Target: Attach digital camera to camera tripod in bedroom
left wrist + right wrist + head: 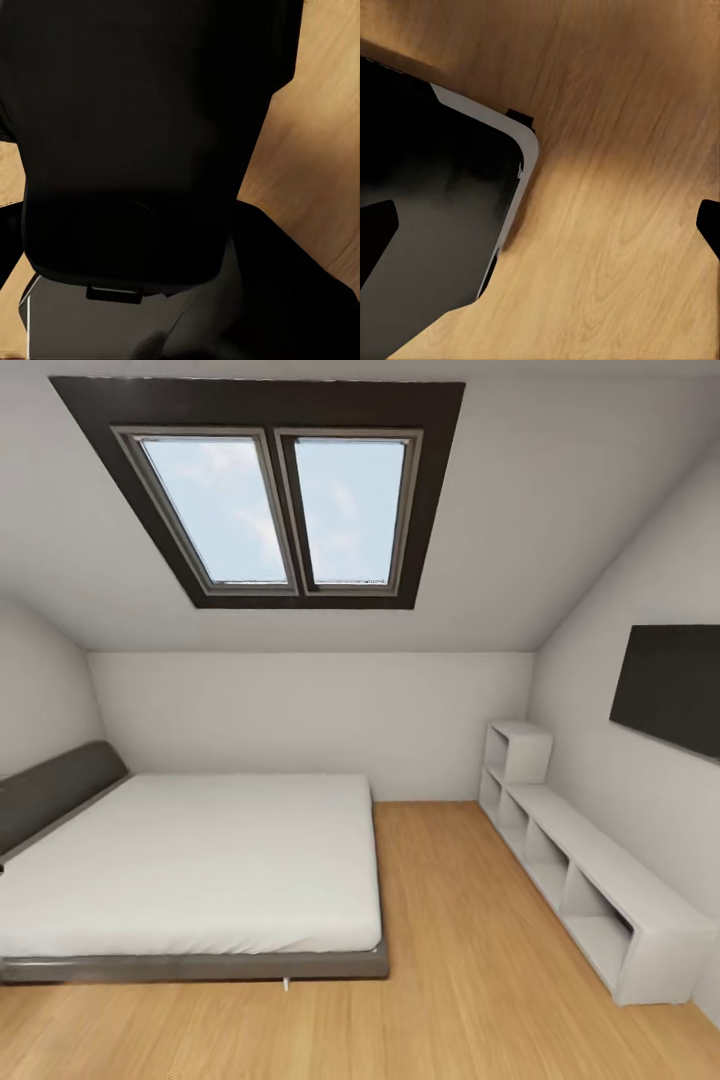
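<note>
The bedroom is one white-walled room under a sloped ceiling, and from the head view I count one skylight (265, 500) with a dark frame and two panes showing blue sky. Below it lies one low bed (190, 865): a white mattress on a grey base, with a dark grey headboard (55, 790) along the left wall. The wood floor (460, 960) runs from the foot of the bed to the right wall.

Against that right wall stands one long, low white shelf unit (600, 890) with a taller block at its far end. I can make out about six open cubbies in all, and those I can see into hold nothing I can identify. Above it hangs one dark flat panel (670, 685) on the wall.

In the right wrist view, the right claw's two dark fingertips (376, 232) sit at opposite edges of the picture, spread wide with nothing between them, over the wood floor and a rounded corner of the robot's dark base (442, 225). In the left wrist view a large black shape (142, 135) blocks nearly everything; I cannot tell how the left claw stands.
</note>
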